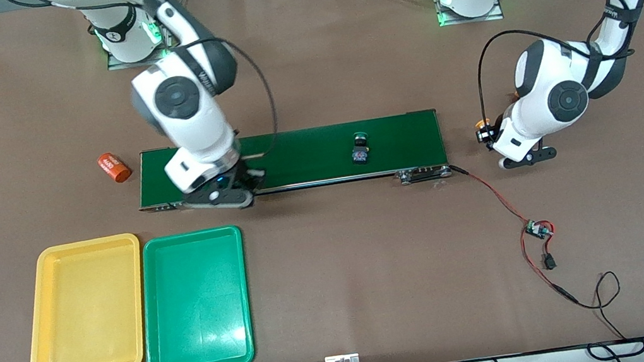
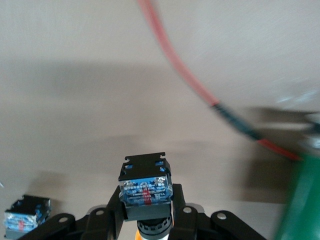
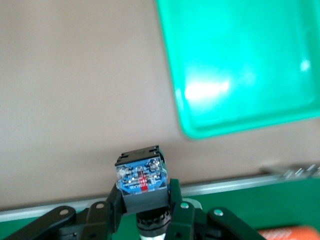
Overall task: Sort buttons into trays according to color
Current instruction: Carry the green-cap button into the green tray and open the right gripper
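Front view | left gripper (image 2: 146, 220), right gripper (image 3: 145, 212) each clamp a button

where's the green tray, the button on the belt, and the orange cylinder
green tray (image 1: 153, 308): front view, flat beside the yellow tray
button on the belt (image 1: 361, 151): front view, on its body
orange cylinder (image 1: 114, 167): front view, on its side

a green button (image 1: 361, 151) sits on the belt (image 1: 318, 153). the right gripper (image 1: 221, 195) is over the belt's end by the trays, yellow (image 1: 88, 310) beside green (image 1: 195, 302). the left gripper (image 1: 491, 135) holds a yellow button (image 1: 482, 124) off the belt's other end. an orange cylinder (image 1: 114, 167) lies on the counter (image 1: 374, 275).
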Robot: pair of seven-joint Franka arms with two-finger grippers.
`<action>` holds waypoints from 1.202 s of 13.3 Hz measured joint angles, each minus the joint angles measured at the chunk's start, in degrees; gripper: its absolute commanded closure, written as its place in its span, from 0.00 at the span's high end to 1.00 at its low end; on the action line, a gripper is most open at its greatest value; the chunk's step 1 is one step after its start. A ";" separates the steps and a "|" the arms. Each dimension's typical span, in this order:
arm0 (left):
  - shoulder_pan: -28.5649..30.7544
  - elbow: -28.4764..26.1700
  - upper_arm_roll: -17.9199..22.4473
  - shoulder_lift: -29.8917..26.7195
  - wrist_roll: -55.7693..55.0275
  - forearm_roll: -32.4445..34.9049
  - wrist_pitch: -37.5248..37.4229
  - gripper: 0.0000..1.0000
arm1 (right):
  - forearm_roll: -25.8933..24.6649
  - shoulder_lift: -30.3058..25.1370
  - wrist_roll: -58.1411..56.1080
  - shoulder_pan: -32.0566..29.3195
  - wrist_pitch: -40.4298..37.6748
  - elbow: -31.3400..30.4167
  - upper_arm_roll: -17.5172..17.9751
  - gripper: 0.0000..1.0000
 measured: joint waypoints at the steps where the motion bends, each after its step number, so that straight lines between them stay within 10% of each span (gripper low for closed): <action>1: -1.52 1.27 -0.52 -0.98 -0.02 -0.02 -0.10 0.10 | -0.45 0.73 -1.47 -1.58 -0.04 1.60 -0.25 0.07; 14: -12.95 3.62 -6.97 1.13 2.02 -0.09 -1.29 0.07 | -0.60 20.40 -19.08 -18.14 9.54 13.40 -0.43 0.13; 16: -12.91 3.65 -6.93 2.21 2.33 -0.09 -1.08 0.08 | -0.60 21.14 -19.08 -17.93 9.57 13.43 -0.33 0.41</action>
